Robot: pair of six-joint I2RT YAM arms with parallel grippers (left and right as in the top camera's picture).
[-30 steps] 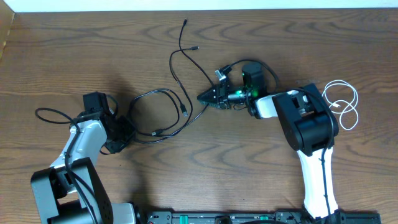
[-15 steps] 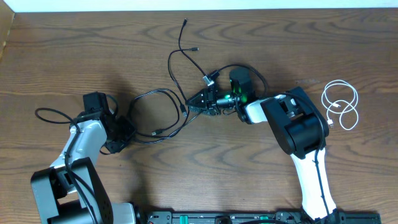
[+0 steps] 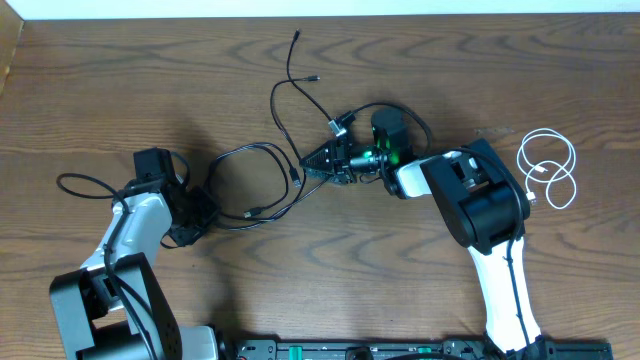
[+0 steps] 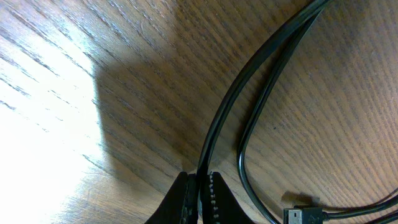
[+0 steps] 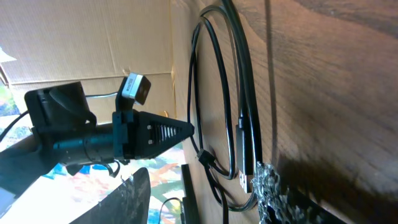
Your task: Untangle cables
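The work is sitting in the separating step: the left gripper [image 4: 199, 190] is pinching one strand of the black cable loop [image 4: 229, 94] between fingers that are pressed together, anchoring it on the wooden table [image 3: 400, 280]. The right gripper [image 3: 312, 166] is lying at the far end of that loop with its fingers spread. In the right wrist view black strands and a plug are passing between those fingers, apparently unclamped. The next move is probably calling for the right fingers to close on a single strand, not on both, and then to draw it away from the anchored side. The loop is stretching left to right across the middle of the table, its long axis running from one gripper toward the other. A second, thinner black cable [image 3: 275, 100] is running from the right gripper toward the far edge, its plug end pointing that way. The white cable [image 3: 547, 132] is lying coiled well apart on the right, looking already free.
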